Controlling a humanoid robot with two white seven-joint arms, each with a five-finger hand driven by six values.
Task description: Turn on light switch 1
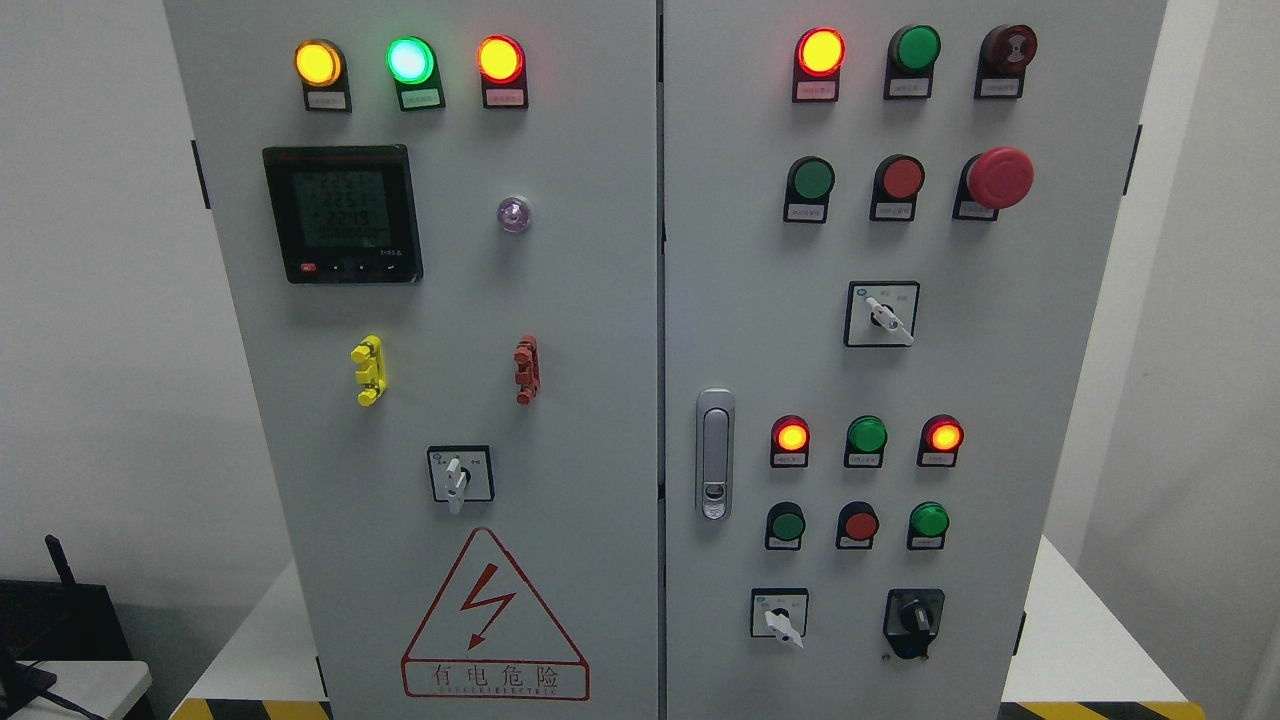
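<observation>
A grey two-door electrical cabinet (600,300) fills the head view. Its right door carries lit red lamps (820,51), green and red push buttons (812,179), a red emergency stop (998,178) and white rotary switches (882,314) (779,613), plus a black rotary switch (913,616). The left door has a yellow lamp (318,63), a green lamp (410,60), a red lamp (500,58), a meter display (342,213) and a rotary switch (459,474). No label tells me which control is switch 1. Neither of my hands shows.
A door handle (714,455) sits at the right door's left edge. A yellow clip (368,370) and a red clip (526,369) are fixed on the left door above a hazard triangle (493,625). Dark equipment (60,640) stands at the lower left.
</observation>
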